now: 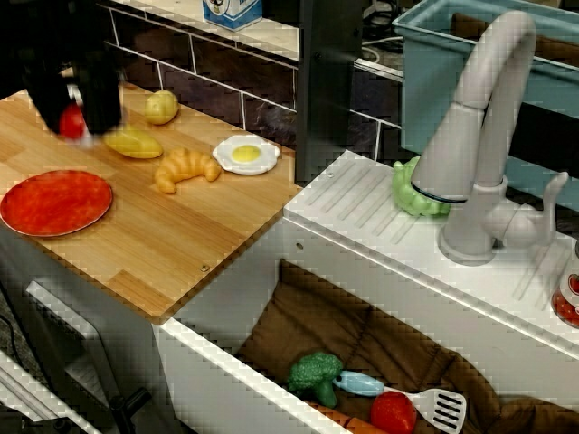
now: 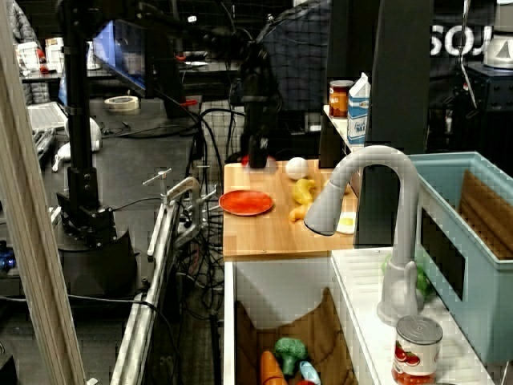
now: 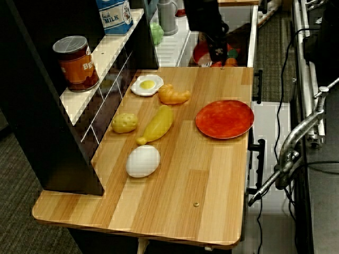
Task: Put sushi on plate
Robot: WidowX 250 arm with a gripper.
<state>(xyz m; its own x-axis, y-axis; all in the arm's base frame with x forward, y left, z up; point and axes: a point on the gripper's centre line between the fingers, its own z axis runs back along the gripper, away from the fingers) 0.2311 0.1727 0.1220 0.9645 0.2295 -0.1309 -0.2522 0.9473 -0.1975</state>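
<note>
From the sink side, the black gripper [image 1: 77,122] is pinching the small glossy red-topped toy sushi [image 1: 71,120] above the wooden countertop's back edge, beyond the flat round red-orange plate [image 1: 56,202] near the front edge. The rack-side and shelf-side views also show the jaws. Light, stiff, slippery; the white rice sides probably grip best

Three fixed views share the wooden counter [image 1: 136,244]: one close above the sink end, one distant sideways, one from the opposite end.
</note>
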